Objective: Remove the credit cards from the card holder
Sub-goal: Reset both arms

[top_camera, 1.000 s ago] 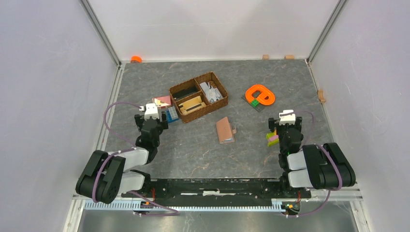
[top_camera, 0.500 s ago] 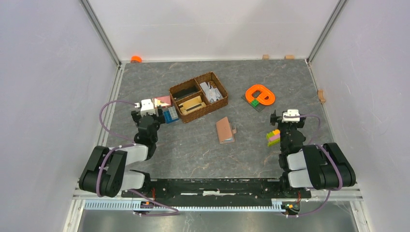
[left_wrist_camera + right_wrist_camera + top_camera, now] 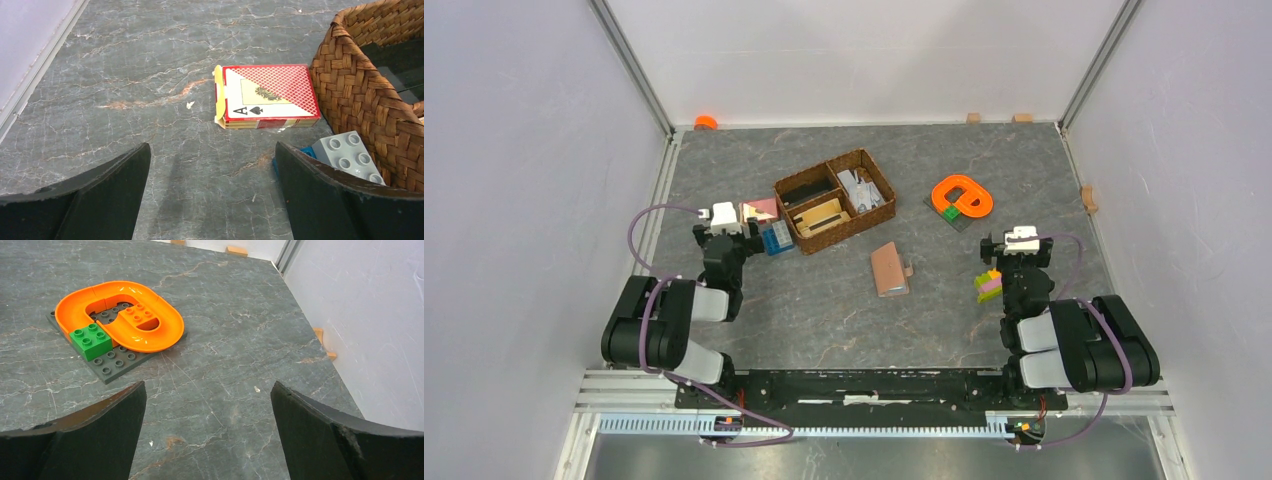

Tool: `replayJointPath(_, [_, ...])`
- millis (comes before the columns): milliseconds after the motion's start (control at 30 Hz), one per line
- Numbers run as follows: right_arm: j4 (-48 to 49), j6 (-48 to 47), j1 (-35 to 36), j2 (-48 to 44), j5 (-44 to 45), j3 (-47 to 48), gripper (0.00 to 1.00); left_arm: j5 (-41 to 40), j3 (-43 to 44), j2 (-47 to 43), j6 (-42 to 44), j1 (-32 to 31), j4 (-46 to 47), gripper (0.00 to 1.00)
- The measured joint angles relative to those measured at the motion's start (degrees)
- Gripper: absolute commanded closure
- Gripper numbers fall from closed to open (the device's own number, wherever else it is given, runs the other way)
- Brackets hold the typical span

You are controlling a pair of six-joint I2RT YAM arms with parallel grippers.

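Top: card holder (image 3: 890,269) flat, shut, mid-table, well apart from both arms. Credit cards not visible. Left gripper (image 3: 724,228) and right gripper (image 3: 1020,245) both spread wide, empty.

Left wrist: playing-card box (image 3: 267,97) dead ahead beside basket (image 3: 372,95), so wrong grab looks easy.

Right wrist: only orange track (image 3: 120,315) in shot, holder out of frame. Aiming blind, probably shoves flat wallet instead of pinching it.

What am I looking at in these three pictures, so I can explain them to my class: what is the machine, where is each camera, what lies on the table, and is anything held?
Two robot arms, left and right, are bolted at the near edge of the grey table. The overhead picture looks down on both; the other two come from cameras on each wrist, looking past its own black fingers. The left gripper faces a red playing-card box beside a brown wicker basket; the right gripper faces an orange oval toy track. Both are open and hold nothing. The small tan folding card holder lies between the arms, untouched.
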Motion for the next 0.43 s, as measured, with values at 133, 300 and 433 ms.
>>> replayJointPath(133, [-0.4,0.0,0.0,0.0,0.0,0.0,0.02,0.8,0.0,0.0,0.0,0.0,0.0,0.00])
replayJointPath(300, [-0.6,0.0,0.0,0.0,0.0,0.0,0.02,0.9,0.0,0.0,0.0,0.0,0.0,0.00])
replayJointPath(433, [-0.6,0.0,0.0,0.0,0.0,0.0,0.02,1.0,0.0,0.0,0.0,0.0,0.0,0.00])
